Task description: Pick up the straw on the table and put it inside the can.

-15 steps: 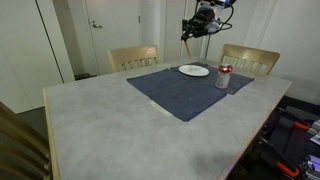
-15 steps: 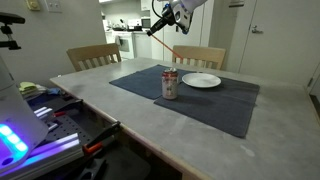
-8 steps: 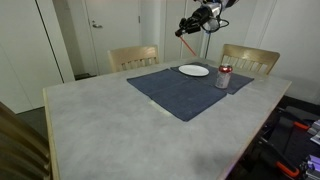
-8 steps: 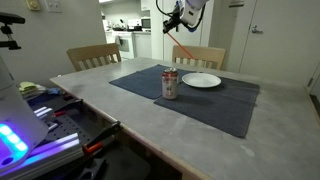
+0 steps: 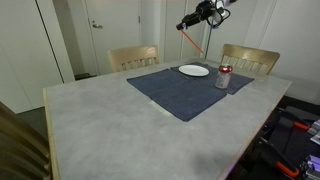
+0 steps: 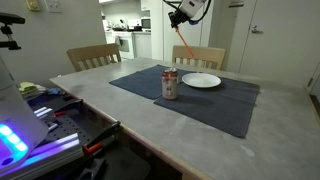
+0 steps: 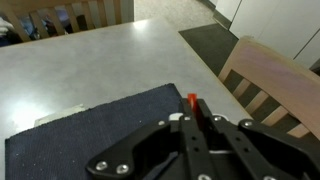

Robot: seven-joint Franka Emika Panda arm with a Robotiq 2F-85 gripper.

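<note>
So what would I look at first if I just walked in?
First, the gripper high above the table, pinching a thin red straw that slants down through the air. Next, the red and silver can, which stands on a dark blue placemat beside a white plate.

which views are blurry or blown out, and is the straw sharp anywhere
Wrist view: the end effector is close and soft, the straw only a red stub. In both exterior views the straw is a thin, faint red line; in an exterior view a glowing device at the lower left is blown out.
</note>
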